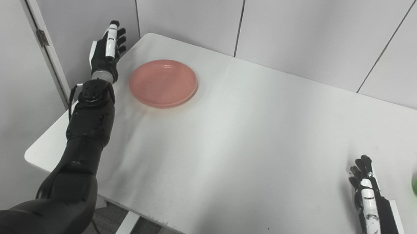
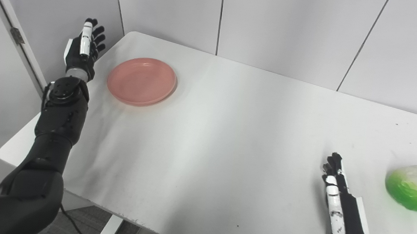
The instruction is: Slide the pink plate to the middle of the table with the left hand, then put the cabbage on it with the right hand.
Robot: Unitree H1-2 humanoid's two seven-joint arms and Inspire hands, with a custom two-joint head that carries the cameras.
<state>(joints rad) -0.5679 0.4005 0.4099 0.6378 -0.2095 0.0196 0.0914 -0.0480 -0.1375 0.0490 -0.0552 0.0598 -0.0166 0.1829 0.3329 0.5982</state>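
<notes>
The first step is in hand: sliding the pink plate [image 1: 163, 83] toward the middle of the counter [image 1: 251, 143]. The plate lies near the far left corner of the counter, well away from the centre. The left hand [image 1: 107, 49] is raised just beside the plate's left rim, at the counter's left edge, with its fingers spread and holding nothing. I judge it does not touch the plate yet.

The right hand [image 2: 342, 209] rests low at the near right side, fingers stretched out and apart, also empty. The cabbage [image 2: 415, 187] sits on the counter just to the right of this hand, not touched.

For the next move, the left hand should probably come down against the plate's outer rim and push it sideways toward the centre. The cabbage step waits until the plate is placed.
</notes>
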